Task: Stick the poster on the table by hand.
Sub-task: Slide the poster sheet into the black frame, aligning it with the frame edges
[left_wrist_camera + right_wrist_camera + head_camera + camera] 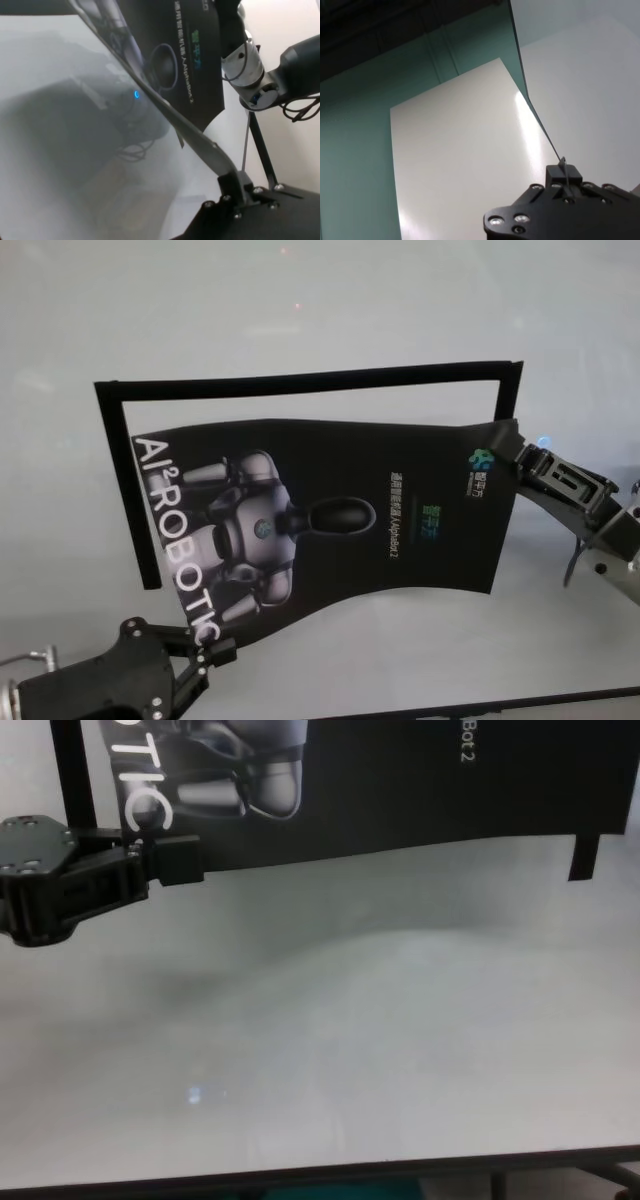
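Note:
The poster (340,520) is a black glossy sheet with a grey-white robot figure and white letters "AI²ROBOTIC". It hangs curved a little above the table (300,300), held at two corners. My left gripper (215,650) is shut on its near left corner by the letters "TIC", as the chest view (180,860) also shows. My right gripper (510,445) is shut on its far right corner. The right wrist view shows the poster's white back (465,165) running edge-on into that gripper (564,177). The left wrist view shows the printed side (185,50).
A black tape outline (300,382) lies on the table along the left, far and right sides behind the poster; parts of it show in the chest view (585,855). The table's dark front edge (300,1175) runs close to me.

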